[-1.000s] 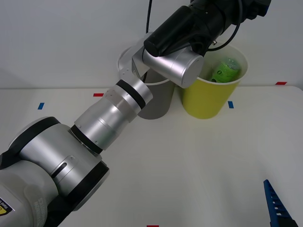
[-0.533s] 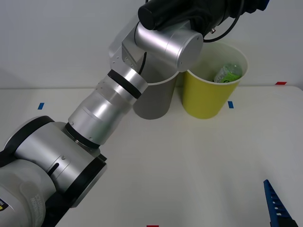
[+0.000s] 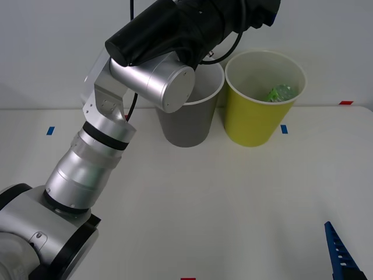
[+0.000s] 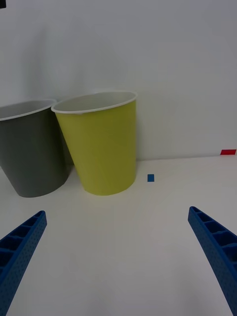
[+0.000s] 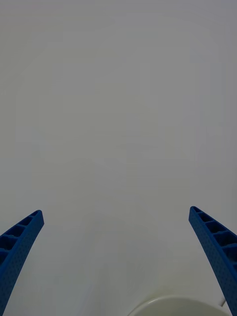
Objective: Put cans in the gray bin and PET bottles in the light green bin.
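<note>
Above the bins, left gripper [image 5: 118,266]: it is being held high at about twelve o'clock of the table, over and behind the bin rims, with its two blue fingers [image 5: 19,247] spread wide and nothing between them; a curved pale rim is being glimpsed just under it, against a bare wall.

Left arm [image 3: 151,76]: it is being stretched from the eight o'clock corner up across the gray bin, part of whose rim is being hidden by its silver joint.

PET bottle [image 3: 281,93]: it is being seen lying inside the light green bin, green label showing, low against the inner wall at the bin's four o'clock side.

Light green bin [image 3: 256,125]: it is being kept upright at about one o'clock of the table, just beside the gray bin [image 3: 187,125], which is standing at twelve o'clock; whether the two are touching cannot be told.

Right gripper [image 4: 118,256]: it is being held well above the table at about five o'clock, fingers wide apart and empty, facing both bins from well apart.

Step in hand: the bottle drop is being judged as done, the release being complete.

Next move: a clean lift clear of both rims is being called for, so that neither bin is knocked; no can is being seen on the table [image 3: 233,198], so little is being judged left to sort.
</note>
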`<action>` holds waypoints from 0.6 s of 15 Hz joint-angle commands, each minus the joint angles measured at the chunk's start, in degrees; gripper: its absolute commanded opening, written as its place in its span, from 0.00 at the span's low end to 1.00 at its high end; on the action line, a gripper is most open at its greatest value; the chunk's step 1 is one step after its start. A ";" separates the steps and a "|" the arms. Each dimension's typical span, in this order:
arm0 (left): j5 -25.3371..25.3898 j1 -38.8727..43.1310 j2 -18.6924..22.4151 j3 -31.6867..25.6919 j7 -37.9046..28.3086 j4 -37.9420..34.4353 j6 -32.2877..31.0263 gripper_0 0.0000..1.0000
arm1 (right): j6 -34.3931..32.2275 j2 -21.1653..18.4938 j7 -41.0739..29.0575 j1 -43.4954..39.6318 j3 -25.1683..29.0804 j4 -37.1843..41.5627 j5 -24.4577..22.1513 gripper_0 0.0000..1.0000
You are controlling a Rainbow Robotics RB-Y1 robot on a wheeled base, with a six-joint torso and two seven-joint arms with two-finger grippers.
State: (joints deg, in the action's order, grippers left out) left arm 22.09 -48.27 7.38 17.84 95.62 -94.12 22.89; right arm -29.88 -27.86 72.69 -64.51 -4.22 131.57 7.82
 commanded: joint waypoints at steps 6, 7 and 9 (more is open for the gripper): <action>-3.02 20.06 8.70 -2.90 0.09 -21.80 0.05 1.00 | 0.00 0.00 0.00 0.00 0.00 0.00 0.00 1.00; -2.93 22.87 9.75 -3.69 0.09 -24.53 0.05 1.00 | 0.00 0.00 0.00 0.00 0.00 0.00 0.00 1.00; -3.11 28.58 11.51 -5.10 0.18 -29.62 0.05 1.00 | 0.00 0.00 0.00 0.00 0.00 0.00 0.00 1.00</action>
State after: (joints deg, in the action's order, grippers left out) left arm 19.11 -22.58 17.68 13.68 95.74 -121.19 22.93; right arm -29.88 -27.86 72.69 -64.51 -4.22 131.57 7.82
